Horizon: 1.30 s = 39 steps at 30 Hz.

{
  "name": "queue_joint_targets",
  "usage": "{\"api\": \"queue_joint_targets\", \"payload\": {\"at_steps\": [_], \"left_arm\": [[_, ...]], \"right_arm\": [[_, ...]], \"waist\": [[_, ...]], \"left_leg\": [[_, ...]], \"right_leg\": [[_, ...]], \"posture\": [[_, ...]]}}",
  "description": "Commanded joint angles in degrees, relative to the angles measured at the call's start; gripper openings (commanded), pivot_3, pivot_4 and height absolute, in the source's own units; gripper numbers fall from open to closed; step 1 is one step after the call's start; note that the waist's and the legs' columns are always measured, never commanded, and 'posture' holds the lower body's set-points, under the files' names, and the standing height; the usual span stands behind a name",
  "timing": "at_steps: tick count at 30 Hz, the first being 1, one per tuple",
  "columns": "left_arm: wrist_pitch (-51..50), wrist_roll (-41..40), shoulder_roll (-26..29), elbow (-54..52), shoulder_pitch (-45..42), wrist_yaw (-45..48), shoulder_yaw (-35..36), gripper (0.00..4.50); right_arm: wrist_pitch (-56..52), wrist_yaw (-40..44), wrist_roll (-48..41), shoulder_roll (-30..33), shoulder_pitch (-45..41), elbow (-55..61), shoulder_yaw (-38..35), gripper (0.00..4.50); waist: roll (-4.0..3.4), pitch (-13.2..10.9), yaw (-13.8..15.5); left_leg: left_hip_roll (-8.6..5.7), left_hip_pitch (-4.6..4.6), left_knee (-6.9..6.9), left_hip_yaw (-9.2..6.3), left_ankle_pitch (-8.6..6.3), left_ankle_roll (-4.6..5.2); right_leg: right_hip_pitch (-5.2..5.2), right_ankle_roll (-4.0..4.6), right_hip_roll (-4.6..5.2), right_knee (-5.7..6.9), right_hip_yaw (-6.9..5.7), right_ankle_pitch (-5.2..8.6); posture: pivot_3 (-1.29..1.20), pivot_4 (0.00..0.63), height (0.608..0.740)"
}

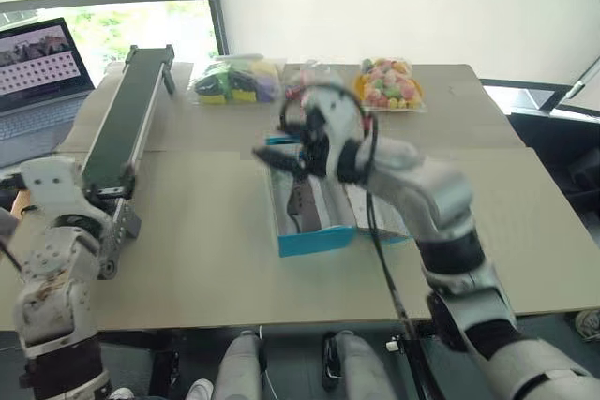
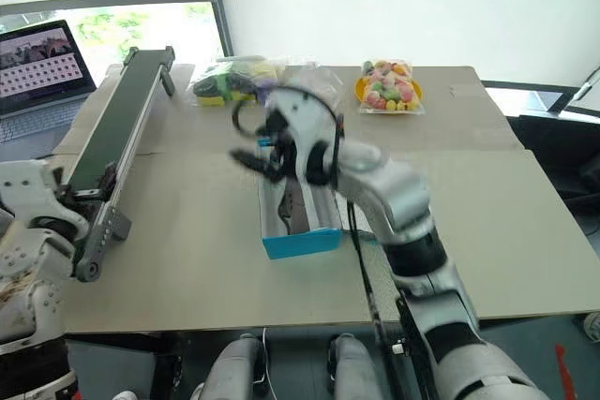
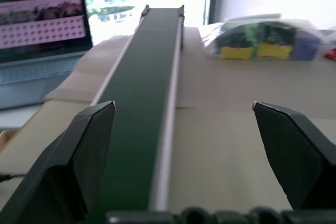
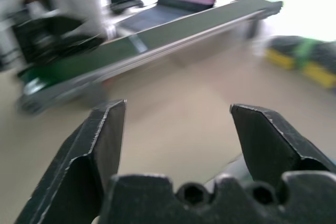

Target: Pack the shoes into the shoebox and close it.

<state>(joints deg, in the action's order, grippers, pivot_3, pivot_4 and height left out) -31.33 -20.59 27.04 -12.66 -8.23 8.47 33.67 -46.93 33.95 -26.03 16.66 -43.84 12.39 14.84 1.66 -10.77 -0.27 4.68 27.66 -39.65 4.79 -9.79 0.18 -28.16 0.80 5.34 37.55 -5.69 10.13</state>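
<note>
The turquoise shoebox [image 1: 317,240] stands open in the middle of the table, its white-lined lid [image 1: 386,222] folded out to the right under my right arm. A grey shoe [image 1: 302,205] with a dark inside lies lengthwise in the box; my arm hides the rest of the inside. My right gripper [image 1: 281,160] hovers above the box's far left end, pointing left, open with nothing between its fingers [image 4: 107,129]. My left gripper [image 3: 184,106] is open and empty at the table's left edge, facing along the conveyor belt.
A long dark green conveyor belt [image 1: 127,119] runs along the left side of the table. A laptop [image 1: 37,72] sits beyond it. Three clear bags of coloured items [image 1: 236,80] [image 1: 389,84] lie at the far edge.
</note>
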Motion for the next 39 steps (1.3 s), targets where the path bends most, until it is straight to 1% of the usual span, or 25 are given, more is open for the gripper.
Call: {"api": "queue_joint_targets", "payload": {"at_steps": [1, 2, 3, 5, 12, 16, 25, 39], "left_arm": [[-1.8, -2.0, 2.1, -0.3, 1.0, 1.2, 2.5, 4.50], [-2.1, -2.3, 2.4, -0.2, 1.4, 1.9, 2.9, 4.50], [-2.4, -2.5, 2.8, -0.1, 1.7, 2.4, 2.9, 4.50], [-2.8, -2.9, 3.2, -0.2, 2.2, 2.8, 2.8, 4.50], [-3.6, -3.3, 3.1, -0.5, 2.8, 3.3, 2.6, 4.50], [-4.0, -2.6, 3.3, -0.4, 2.8, 2.7, 2.1, 4.50], [-4.2, -2.1, 2.9, -0.5, 3.1, 2.2, 0.7, 4.50], [-4.3, -2.2, 3.3, 0.1, 2.8, 2.2, 0.3, 4.50]], "right_arm": [[5.6, 3.9, 0.6, 1.8, 4.1, 3.5, 0.1, 4.26], [6.5, 4.6, 1.2, 2.3, 5.6, 3.6, 0.7, 4.49], [7.1, 5.0, 1.7, 2.6, 6.6, 3.6, 1.1, 4.49], [8.0, 5.3, 2.4, 2.7, 7.9, 3.8, 1.7, 4.49], [9.3, 5.5, 3.0, 1.2, 10.6, 5.3, 2.3, 4.49], [11.0, 4.5, 4.8, 0.4, 10.4, 5.2, 2.8, 4.49], [10.9, 3.4, 7.7, -1.4, 9.8, 4.0, 3.8, 4.49], [10.1, 2.8, 9.2, -2.4, 9.2, 2.6, 3.2, 4.49]], "waist": [[0.01, 0.0, 0.3], [0.04, 0.0, 0.3], [0.09, 0.0, 0.4], [0.09, 0.1, 0.6], [0.11, 0.1, 0.8], [0.11, 0.1, 0.9], [0.11, 0.1, 0.9], [0.11, 0.1, 0.9]], "left_leg": [[0.02, 0.00, -0.06, -0.02, -0.02, -0.05], [0.04, -0.03, -0.08, -0.02, -0.03, -0.07], [0.07, -0.09, -0.07, -0.02, -0.04, -0.09], [0.12, -0.31, -0.05, 0.03, -0.08, -0.15], [0.14, -0.29, 0.03, 0.10, -0.12, -0.21], [0.13, -0.28, 0.02, 0.13, -0.13, -0.23], [0.14, -0.30, 0.01, 0.13, -0.14, -0.24], [0.14, -0.30, 0.00, 0.14, -0.14, -0.24]], "right_leg": [[0.01, 0.02, -0.01, 0.00, -0.04, 0.01], [0.05, 0.08, -0.01, -0.01, -0.08, 0.03], [0.08, 0.27, -0.01, -0.03, -0.10, 0.15], [0.19, 0.30, 0.09, -0.04, -0.18, 0.17], [0.04, 0.31, 0.09, 0.00, -0.18, 0.17], [0.04, 0.31, 0.09, 0.01, -0.17, 0.16], [0.06, 0.31, 0.09, 0.00, -0.17, 0.17], [0.05, 0.31, 0.09, 0.04, -0.17, 0.16]], "posture": [[0.00, 0.150, 0.681], [0.00, 0.150, 0.681], [0.00, 0.150, 0.681], [0.00, 0.150, 0.681], [0.00, 0.150, 0.681], [0.00, 0.150, 0.681], [0.00, 0.150, 0.681], [0.00, 0.150, 0.681]]}}
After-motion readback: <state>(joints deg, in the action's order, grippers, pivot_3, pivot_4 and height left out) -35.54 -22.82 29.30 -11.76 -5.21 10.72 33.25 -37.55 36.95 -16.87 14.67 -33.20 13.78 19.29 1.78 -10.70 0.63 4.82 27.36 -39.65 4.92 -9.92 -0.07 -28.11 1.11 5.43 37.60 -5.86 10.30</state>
